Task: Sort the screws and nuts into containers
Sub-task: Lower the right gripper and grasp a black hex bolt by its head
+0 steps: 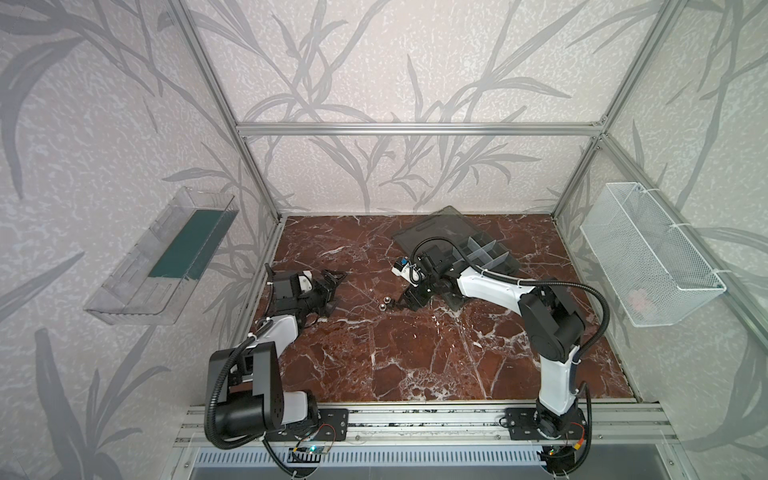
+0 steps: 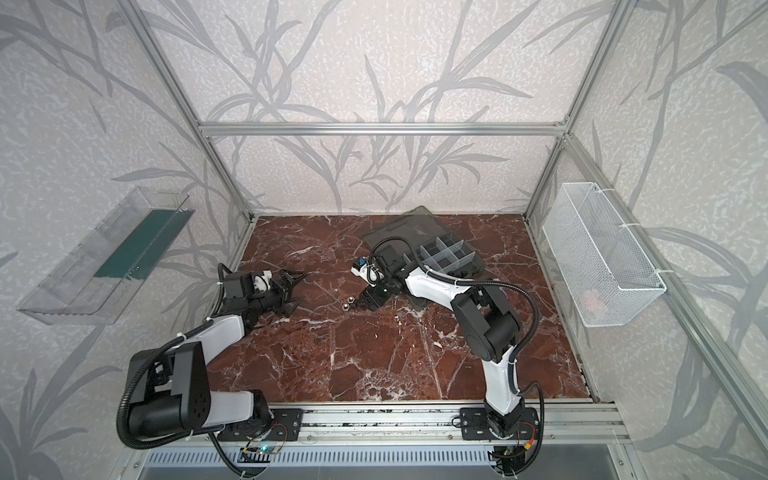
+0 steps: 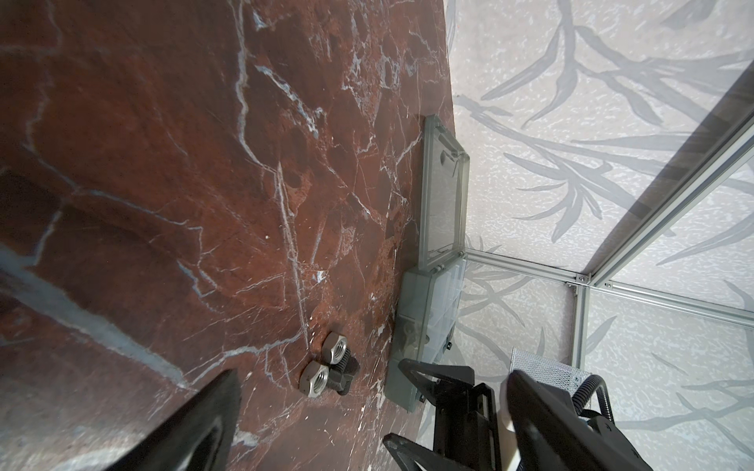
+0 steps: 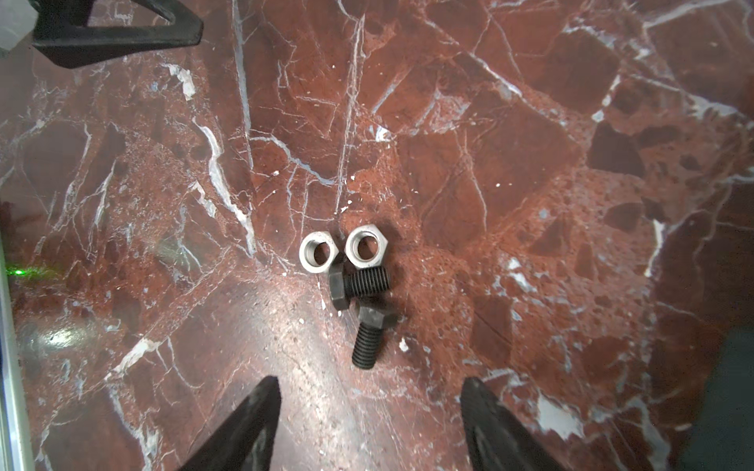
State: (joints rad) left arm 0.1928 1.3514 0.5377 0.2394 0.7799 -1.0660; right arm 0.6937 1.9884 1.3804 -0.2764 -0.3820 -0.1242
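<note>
The right gripper is hovering open and empty just above two black screws, which are lying against two silver nuts at mid-table. Picking is starting. The next move likely calls for closing on the screw nearest the jaws alone, then carrying it to the box at far right.

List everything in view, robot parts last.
nuts: 2, silver, mid-table, side by side
screws: 2, black, clustered with the nuts
organiser box: 1, smoky grey, back right of table, lid open
tray: 1, clear, left wall
basket: 1, white mesh, right wall
table: 1, red-brown marble
left hand: 1, black, open, left of the cluster
right hand: 1, black, open, just by the screws
</note>
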